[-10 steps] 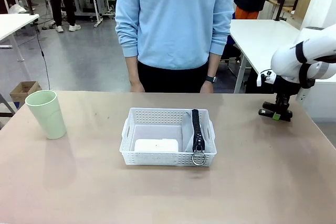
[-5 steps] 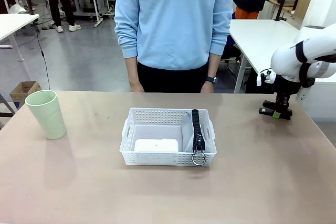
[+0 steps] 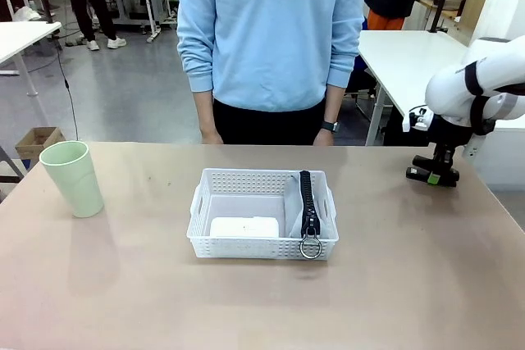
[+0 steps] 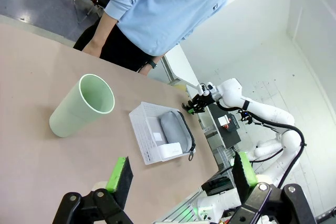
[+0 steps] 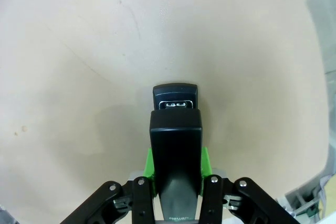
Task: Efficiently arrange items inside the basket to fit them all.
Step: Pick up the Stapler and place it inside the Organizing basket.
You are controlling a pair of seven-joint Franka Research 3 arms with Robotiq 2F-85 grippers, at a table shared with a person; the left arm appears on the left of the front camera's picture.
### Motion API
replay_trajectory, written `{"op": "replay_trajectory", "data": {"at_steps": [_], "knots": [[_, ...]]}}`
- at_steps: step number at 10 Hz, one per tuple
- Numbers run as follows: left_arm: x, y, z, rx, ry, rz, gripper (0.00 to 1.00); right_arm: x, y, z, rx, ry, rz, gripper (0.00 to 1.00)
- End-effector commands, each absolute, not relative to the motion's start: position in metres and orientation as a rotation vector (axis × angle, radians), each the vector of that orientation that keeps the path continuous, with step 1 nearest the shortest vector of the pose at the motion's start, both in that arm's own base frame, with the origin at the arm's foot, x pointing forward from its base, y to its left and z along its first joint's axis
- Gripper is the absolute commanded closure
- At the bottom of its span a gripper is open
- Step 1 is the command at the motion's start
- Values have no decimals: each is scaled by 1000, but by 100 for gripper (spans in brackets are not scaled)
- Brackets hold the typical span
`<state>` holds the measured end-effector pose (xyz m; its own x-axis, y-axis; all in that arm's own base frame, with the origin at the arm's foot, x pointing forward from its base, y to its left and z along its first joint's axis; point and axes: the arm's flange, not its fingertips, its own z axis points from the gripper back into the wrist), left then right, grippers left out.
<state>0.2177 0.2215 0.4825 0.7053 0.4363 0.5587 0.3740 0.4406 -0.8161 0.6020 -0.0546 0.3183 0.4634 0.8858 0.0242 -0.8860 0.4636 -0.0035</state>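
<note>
A tan table (image 3: 394, 284) seen from the robot's side, with a person standing at the far edge, hands hanging clear of the work.

At the centre sits the white perforated basket (image 3: 254, 245). A white oblong box (image 3: 244, 226) lies flat in its near left corner. A grey zip pouch (image 3: 297, 217) stands on edge along the right wall, with its zipper on top and its ring hanging over the near rim. The far left part of the basket floor is bare. A pale green cup (image 3: 72, 178) stands upright well to the left of the basket, near the table's left edge.

At the far right, well apart from the basket, the right gripper (image 3: 432, 175) is clamped on a small black object (image 5: 176, 129). Its green pads press both long sides (the object looks like a stapler, though that is uncertain). It appears to hang just above the tabletop. The left gripper (image 4: 181, 174) hovers high over the near left of the table, fingers spread wide and holding nothing.

The step in hand looks like bringing the black object to the basket. To do it well, carry it left, clearing the right rim and the upright pouch. Set it down lengthwise, tight against the box or the pouch. That keeps the bare far left floor in one piece for the cup, which is the bulkiest item left. Let go only once it rests flat.
</note>
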Motion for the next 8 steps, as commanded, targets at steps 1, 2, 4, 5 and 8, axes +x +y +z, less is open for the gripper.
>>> {"op": "replay_trajectory", "data": {"at_steps": [1, 2, 4, 5, 8], "knots": [[217, 221, 484, -1162, -858, 31, 0, 562, -51, 366, 45, -72, 958, 100], [217, 221, 484, -1162, -858, 31, 0, 539, -51, 386, 151, -88, 902, 100], [217, 221, 484, -1162, -858, 31, 0, 495, -54, 406, 307, -114, 804, 100], [217, 221, 484, -1162, -858, 31, 0, 478, -53, 406, 341, -109, 766, 100], [217, 221, 484, -1162, -858, 31, 0, 434, -28, 408, 543, -136, 431, 100]]}}
